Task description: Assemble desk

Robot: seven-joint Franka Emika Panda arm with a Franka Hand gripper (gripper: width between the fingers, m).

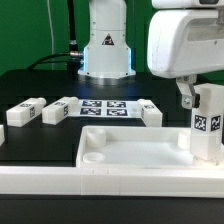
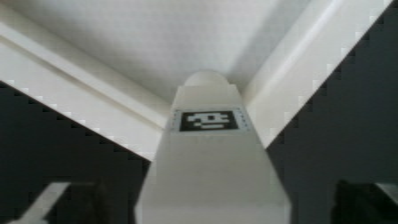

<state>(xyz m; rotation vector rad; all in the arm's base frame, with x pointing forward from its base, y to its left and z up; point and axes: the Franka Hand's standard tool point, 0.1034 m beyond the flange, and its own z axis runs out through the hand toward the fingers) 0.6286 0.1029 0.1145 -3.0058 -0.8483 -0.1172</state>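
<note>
Landmark: the white tray-like tabletop [image 1: 130, 150] lies flat, raised rim up, in the foreground of the exterior view.
Upright leg: the upright leg [image 1: 208, 128], white and square in section, stands on end at the tabletop's corner on the exterior view's right. Whether it is seated in the corner socket cannot be told.
Gripper: the gripper [image 1: 198, 100] hangs over that same corner, released, its jaws wide apart on either side of the upright leg and clasping nothing.
Loose legs: the first loose leg [image 1: 28, 111] and the second loose leg [image 1: 62, 110] lie beyond the tabletop's far rim toward the exterior view's left. The third loose leg [image 1: 150, 110] lies just behind that rim toward the right.
Marker board: the marker board [image 1: 105, 107] lies flat beyond the tabletop's far rim, between the second and third loose legs.
Border rail: the long white border rail [image 1: 100, 182] runs just beside the tabletop's near edge.
Markings: every leg bears a square black-and-white tag, which is a pattern and not lettering. The robot base [image 1: 107, 45] carries a triangular warning sign whose symbol is too small to read.
Exterior view only: the loose legs, marker board and robot base.
Wrist view only: the dark fingers [image 2: 54, 203] flank the upright leg with a gap on each side. The leg's tag faces the camera, and beyond the leg's end two tabletop rims meet in a corner.
</note>
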